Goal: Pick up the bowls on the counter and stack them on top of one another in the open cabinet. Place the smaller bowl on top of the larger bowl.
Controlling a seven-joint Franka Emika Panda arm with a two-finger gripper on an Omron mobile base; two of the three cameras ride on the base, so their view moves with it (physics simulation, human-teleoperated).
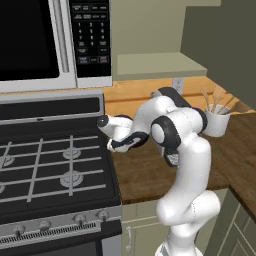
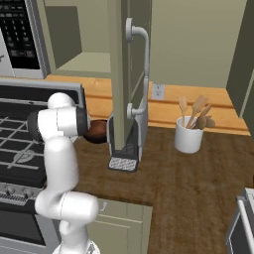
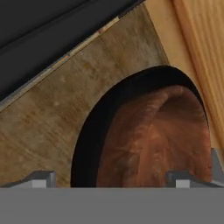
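Your hand (image 3: 109,177), fingers spread, hovers at the smaller bowl (image 3: 153,135) on the bench (image 3: 52,118) beside the stove (image 1: 45,160). The cabinet (image 1: 160,65) shelf holds no bowl yet; both placements remain.

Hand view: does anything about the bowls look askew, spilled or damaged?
One bowl looks askew. The reddish-brown bowl leans tilted against the backsplash, intact, with black showing as a dark crescent along its edge; its own outer side or another bowl it is nested in, I cannot tell. Nothing spilled on the counter.
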